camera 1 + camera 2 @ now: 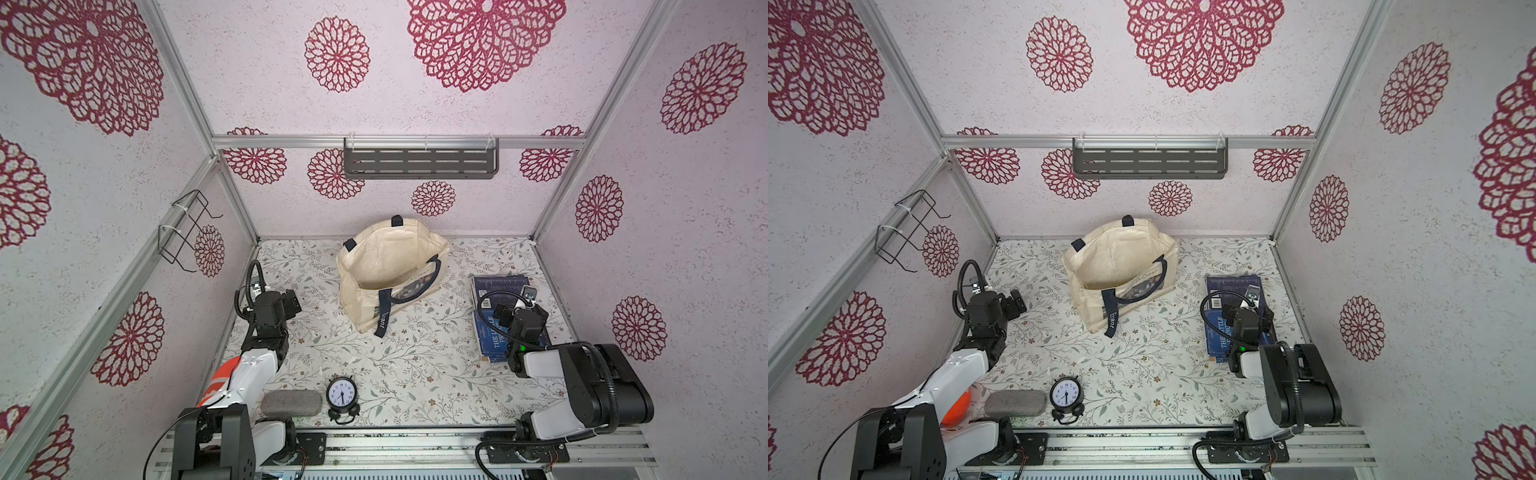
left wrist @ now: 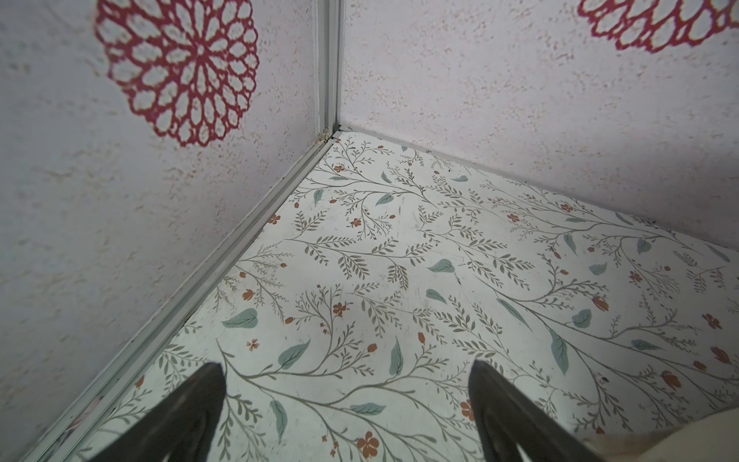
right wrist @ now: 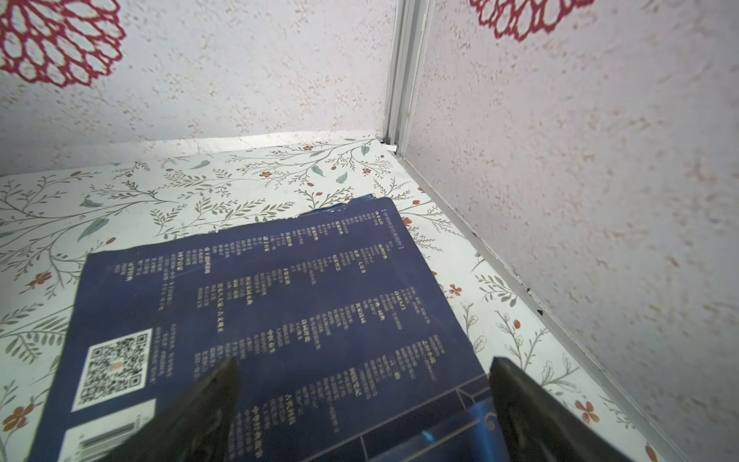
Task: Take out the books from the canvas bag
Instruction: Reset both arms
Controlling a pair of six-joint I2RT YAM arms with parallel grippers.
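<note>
Two navy books lie flat on the table (image 1: 415, 374) at its right side, well apart from the bag (image 1: 386, 266). The far book (image 1: 498, 286) and the near book (image 1: 492, 338) meet under the right arm (image 1: 582, 374). Which of the two lies on top I cannot tell. The bag stands slumped at the middle back of the table, its mouth gaping upward. What shows of its cream inside is bare, but the near wall hides the bottom. So the task looks at least partly done, perhaps finished, and whether any book is left inside cannot be settled from here.

The right jaws are spread wide and empty, hanging just above the far book. The left jaws are spread wide too, holding nothing, over bare table near the left wall, beside the bag but apart from it.

Both top views show the whole layout: the bag, the two books, a small clock (image 1: 342, 395) and a grey pad (image 1: 291, 402) at the front edge. They also show pale title lettering on the near book. The right wrist view gives what they cannot: the far book's back cover close up, with columns of pale text, a square code and a barcode. The left wrist view shows only patterned table, the corner of the walls and a cream sliver of the bag. Neither wrist view looks into the bag.
</note>
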